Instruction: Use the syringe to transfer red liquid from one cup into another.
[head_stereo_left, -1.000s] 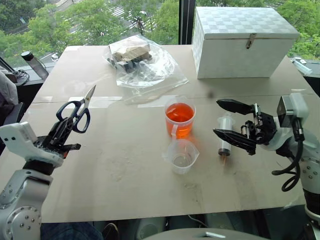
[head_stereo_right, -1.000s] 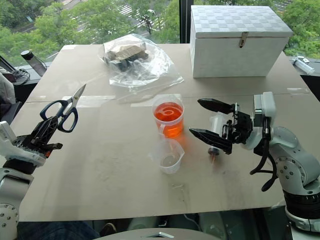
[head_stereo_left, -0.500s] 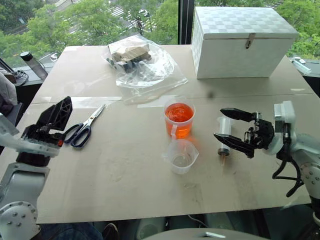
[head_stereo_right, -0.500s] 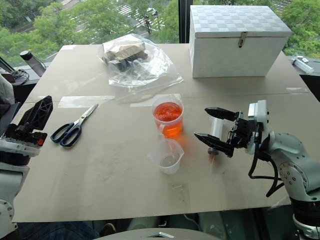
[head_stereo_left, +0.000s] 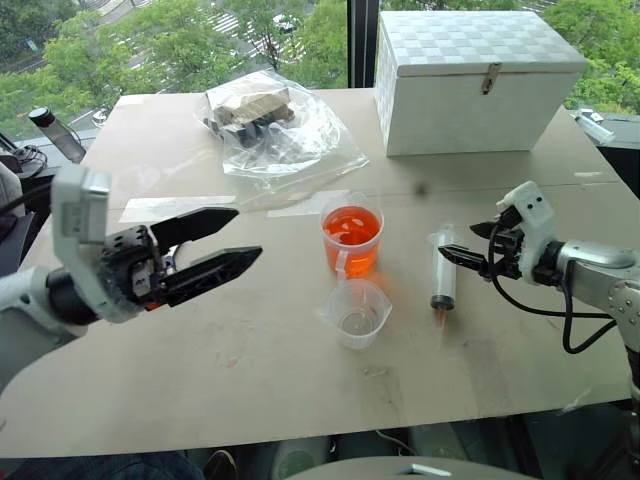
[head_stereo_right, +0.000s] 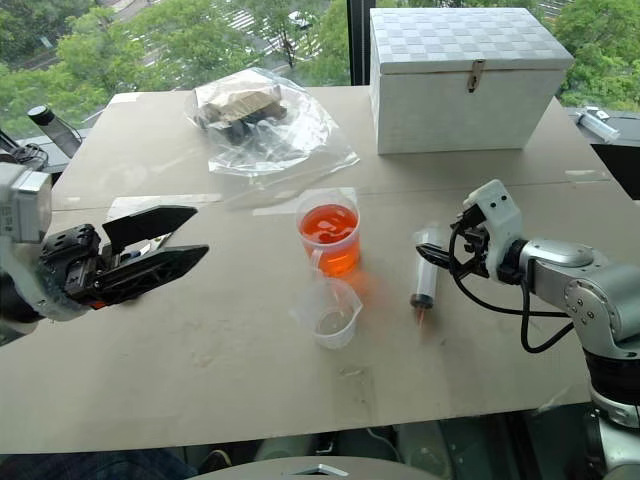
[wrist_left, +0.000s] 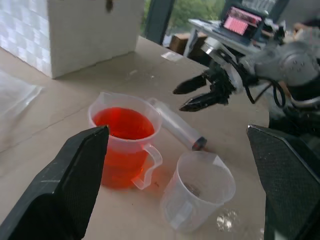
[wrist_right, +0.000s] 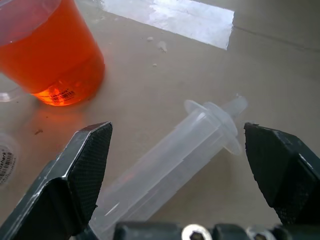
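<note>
Just right of the two cups, the syringe (head_stereo_left: 442, 272) is seen lying flat on the worktop (head_stereo_left: 250, 370), its tip toward the near edge and its flanged plunger end away. It is not gripped. The barrel looks empty, though a faint reddish tint at the tip cannot be read with certainty.

The right tool (head_stereo_left: 470, 243) is held spread wide just beside the plunger end, its fingers to either side of the barrel in the right wrist view, not yet closed on it. The left tool (head_stereo_left: 215, 243) is also spread wide and empty, held above the worktop well to the left of the cups.

The red liquid (head_stereo_left: 351, 226) fills most of the cup (head_stereo_left: 352, 240) that stands farther from the robot. The empty cup (head_stereo_left: 358, 313) stands just in front of it, close beside; only a few droplets are noted on its bottom.

Judged progress: nothing transferred. Grasp of the syringe, drawing from the full cup and discharge into the empty one are all left to do.

The worktop is a pale beige board, scuffed, with strips of clear tape across it. A clear plastic bag (head_stereo_left: 275, 125) with dark contents lies at the far left-centre, a white latched box (head_stereo_left: 475, 80) at the far right. Windows beyond give onto green treetops; a dark bottle (head_stereo_left: 55, 132) is seen off the left edge.
</note>
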